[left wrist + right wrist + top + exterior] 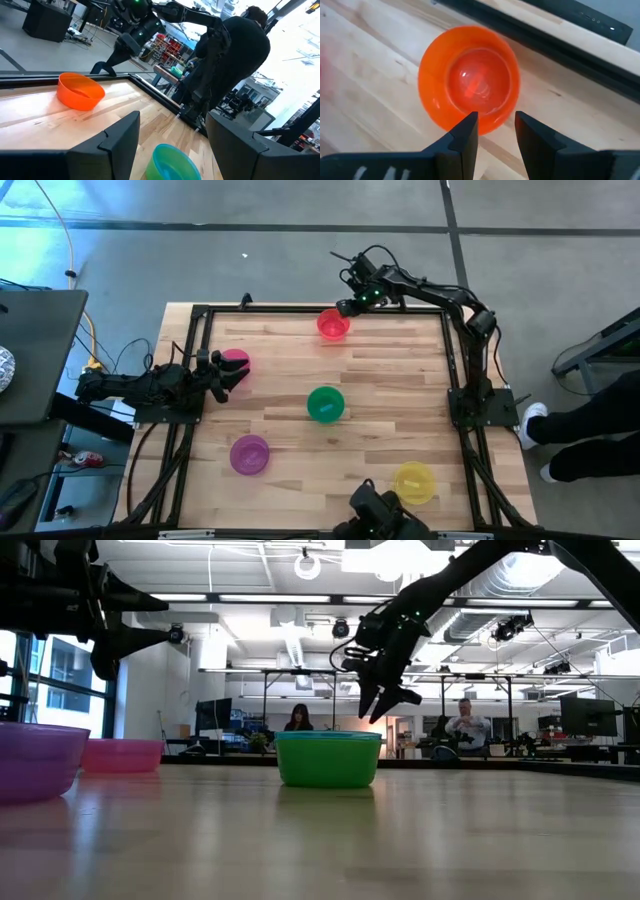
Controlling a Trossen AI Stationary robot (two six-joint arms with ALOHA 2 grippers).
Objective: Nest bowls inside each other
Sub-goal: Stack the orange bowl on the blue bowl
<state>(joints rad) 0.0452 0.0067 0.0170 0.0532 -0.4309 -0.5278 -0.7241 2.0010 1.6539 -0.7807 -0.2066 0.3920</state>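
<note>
I see the red bowl (333, 325) at 12 o'clock on the desk (380, 430), upright, mouth up; being round, it has no long axis. The right jaws (342, 307) hang above and by its right rim, released, with the near rim showing between the two fingers in the right wrist view, not touching. The pink bowl (234, 363) sits at 9 o'clock, directly in front of the left jaws (235, 376), which are spread and empty. The green bowl (325, 404) stands at centre, the purple bowl (249, 454) at 7 o'clock, the yellow bowl (414, 482) at 5 o'clock. All stand separate, none nested.
</note>
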